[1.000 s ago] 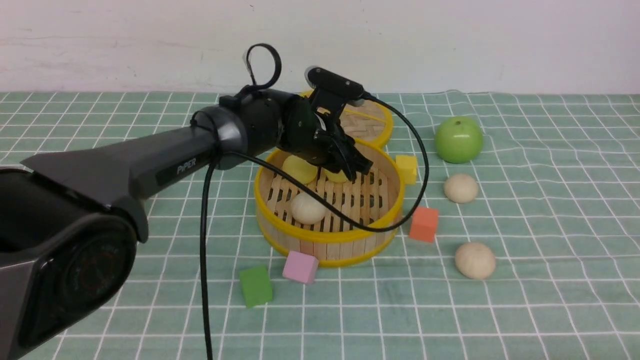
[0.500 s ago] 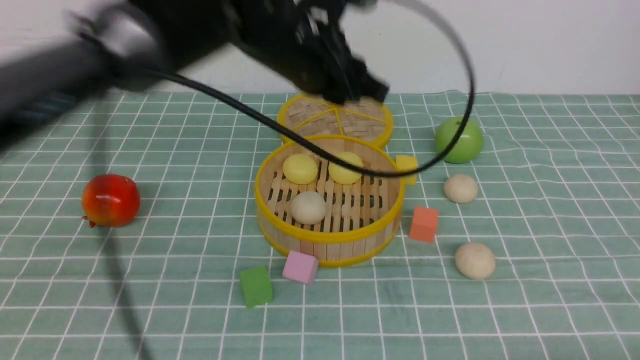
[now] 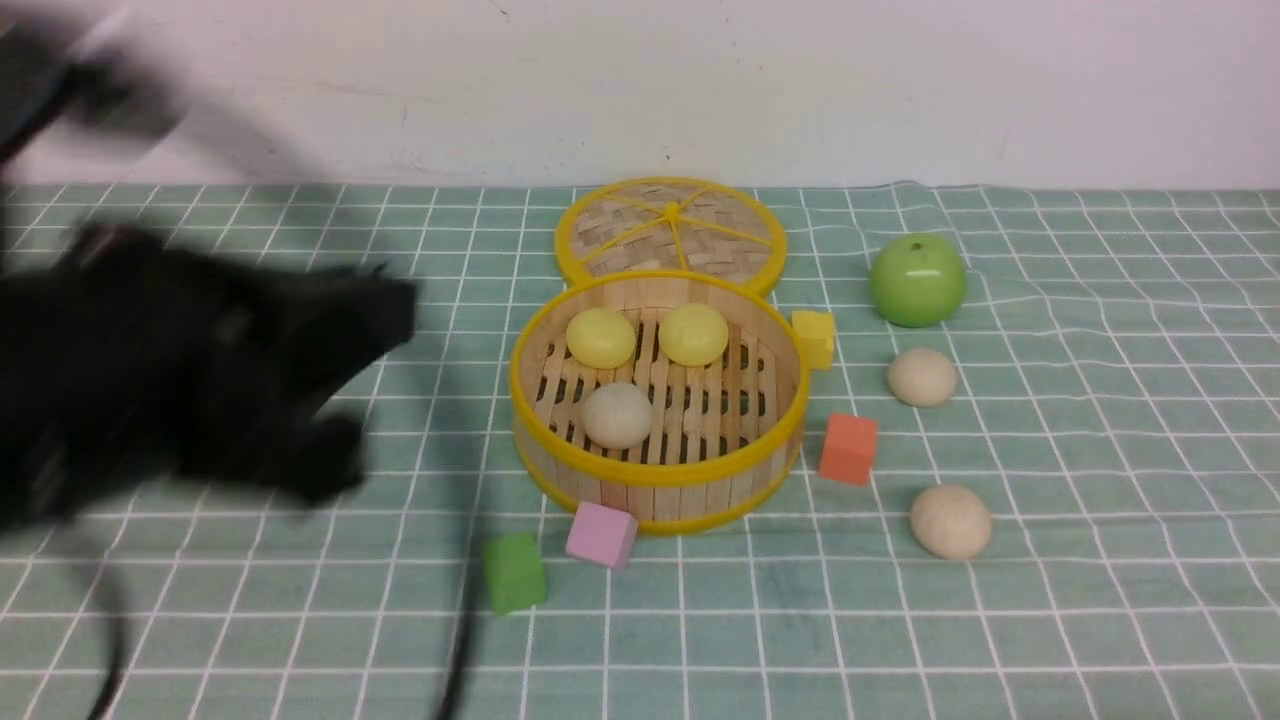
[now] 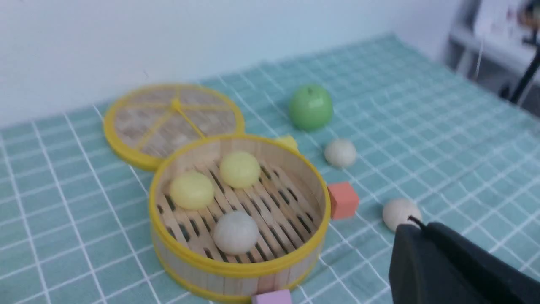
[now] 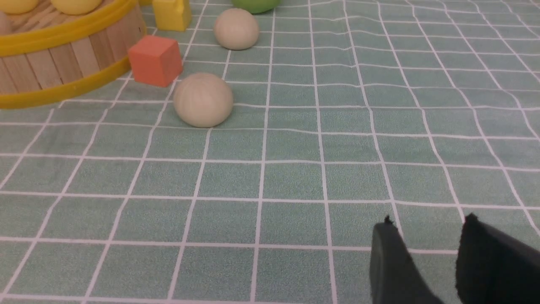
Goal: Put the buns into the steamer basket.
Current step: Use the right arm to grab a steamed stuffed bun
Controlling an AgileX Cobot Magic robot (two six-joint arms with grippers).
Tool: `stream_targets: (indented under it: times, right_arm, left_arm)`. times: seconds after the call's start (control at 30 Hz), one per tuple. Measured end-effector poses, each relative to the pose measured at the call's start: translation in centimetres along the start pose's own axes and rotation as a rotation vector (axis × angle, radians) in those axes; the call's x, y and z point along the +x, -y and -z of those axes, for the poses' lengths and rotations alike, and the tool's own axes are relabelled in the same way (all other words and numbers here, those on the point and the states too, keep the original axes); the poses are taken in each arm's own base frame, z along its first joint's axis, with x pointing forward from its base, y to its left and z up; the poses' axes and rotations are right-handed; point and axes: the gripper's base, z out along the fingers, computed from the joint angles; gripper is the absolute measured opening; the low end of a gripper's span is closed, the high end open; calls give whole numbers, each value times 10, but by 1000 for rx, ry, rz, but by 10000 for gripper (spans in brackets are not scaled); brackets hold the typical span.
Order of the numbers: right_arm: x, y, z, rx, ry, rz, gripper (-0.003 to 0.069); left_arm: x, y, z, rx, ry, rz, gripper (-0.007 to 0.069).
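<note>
**Basket holds three buns, two lie outside it**

Front view: the left gripper is a dark blur over the cloth at the left, well apart from the basket. Whether its jaws are apart or together cannot be told. The basket stands mid-scene. Two yellow buns sit side by side on the far part of its floor, and a beige bun sits nearer, left of centre. Two more beige buns lie on the cloth to the right, one near the apple, the other nearer, beyond the orange cube. The lid lies flat just behind the basket.

Left wrist view: the basket shows the same three buns inside. Only one dark finger shows at the edge, so the grip stays unclear.

Right wrist view: the right gripper hangs low over bare cloth, its fingers apart with nothing between them. One beige bun lies just beside the orange cube, outside the basket wall.
</note>
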Motion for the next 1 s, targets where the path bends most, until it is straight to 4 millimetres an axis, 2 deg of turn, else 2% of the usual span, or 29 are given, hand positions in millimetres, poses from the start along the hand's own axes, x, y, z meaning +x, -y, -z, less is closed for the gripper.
stream_targets:
  times: [0.03, 0.07, 0.13, 0.27, 0.5, 0.67, 0.7, 0.8, 0.87, 0.9, 1.0]
  right_arm:
    - [0, 0, 0, 0, 0, 0, 240]
    - [0, 0, 0, 0, 0, 0, 240]
    - [0, 0, 0, 0, 0, 0, 240]
    - [0, 0, 0, 0, 0, 0, 240]
    - [0, 0, 0, 0, 0, 0, 240]
    - [0, 0, 0, 0, 5, -4, 240]
    - [-1, -1, 0, -11, 11, -44, 240]
    - [-4, -6, -1, -75, 61, -314, 240]
    - [-7, -7, -1, -99, 86, -416, 240]
    - [-13, -8, 0, -132, 140, -565, 240]
    - [-22, -6, 2, -170, 231, -757, 240]
  left_arm:
    - [2, 0, 2, -1, 8, 1, -14]
    - [19, -3, 18, -7, 60, 4, -14]
    - [37, -6, 34, -11, 107, 6, -14]
    - [61, -8, 53, -9, 151, 25, -14]
    - [74, -9, 76, 5, 247, 38, -14]
    - [79, -9, 78, 7, 239, 40, -14]
    - [80, -9, 78, 8, 231, 40, -14]
    - [80, -9, 78, 9, 222, 40, -14]
    - [80, -9, 78, 9, 220, 40, -14]
    - [80, -9, 78, 9, 220, 40, -14]
    - [81, -9, 78, 10, 219, 40, -13]
